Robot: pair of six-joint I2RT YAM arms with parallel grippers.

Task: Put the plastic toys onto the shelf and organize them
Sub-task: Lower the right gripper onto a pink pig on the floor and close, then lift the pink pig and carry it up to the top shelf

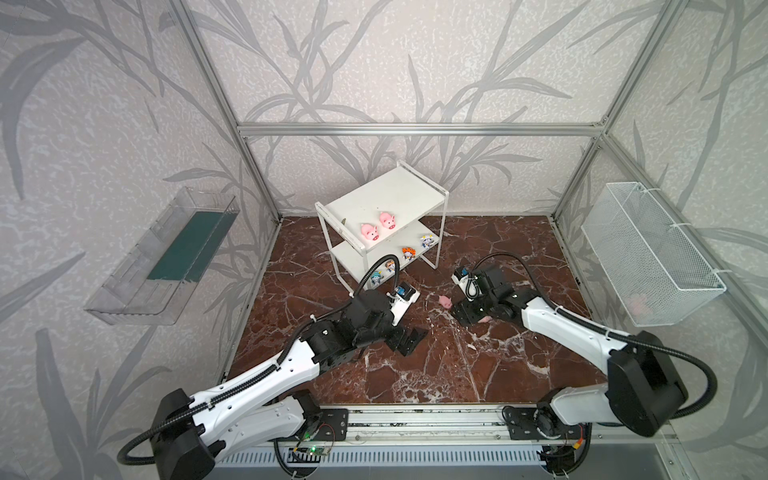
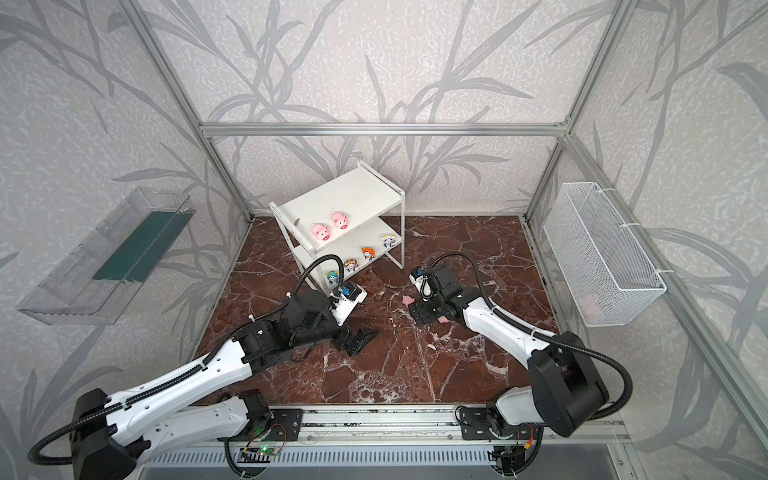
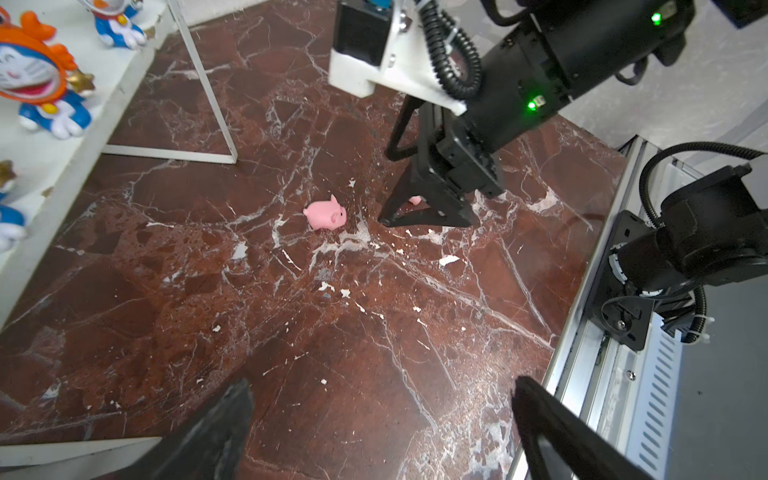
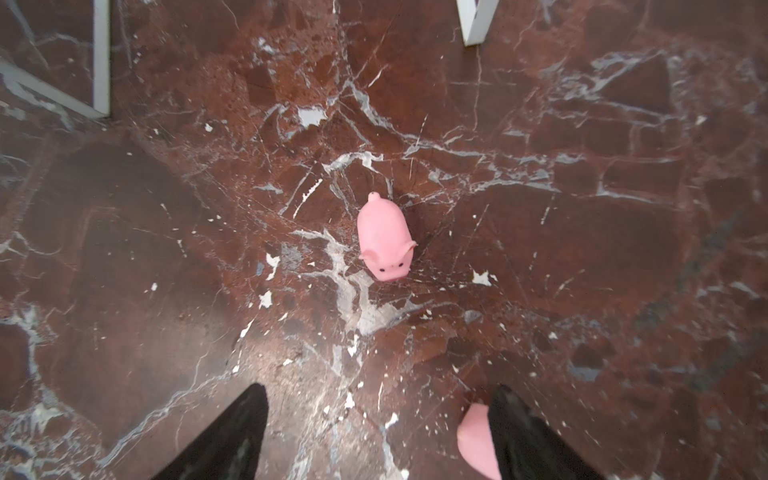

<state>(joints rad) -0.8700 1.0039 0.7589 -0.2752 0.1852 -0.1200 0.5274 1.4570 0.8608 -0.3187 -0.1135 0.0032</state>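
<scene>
The right gripper (image 4: 382, 390) hangs low over the dark red marbled desk (image 4: 166, 249) with its jaws spread; a small rounded pink plastic pig (image 4: 476, 440) lies below them, partly hidden behind one finger, so nothing is pinched; a second pink pig (image 4: 384, 241) stands on the desk just ahead of the fingertips, snout turned towards the gripper.

Both pigs look light and smooth, perhaps a little squashy; I judge the best hold is across the flanks at the fattest part of the body, not on the snout, ears or tail; a rounded, slick body may squirt out if squeezed off centre, so the gripper should centre over it first and close gently.

Off to the side of the right one, the left gripper (image 3: 382, 382) hovers above the desk, spread wide and empty.

Farther ahead of both stands the white two-tier shelf (image 1: 386, 195); two more pink pigs (image 1: 369, 231) sit side by side near the front edge of its upper board; four tiny cartoon figurines (image 1: 409, 252) stand in a row along the lower board; these look stiff and easily toppled.
</scene>
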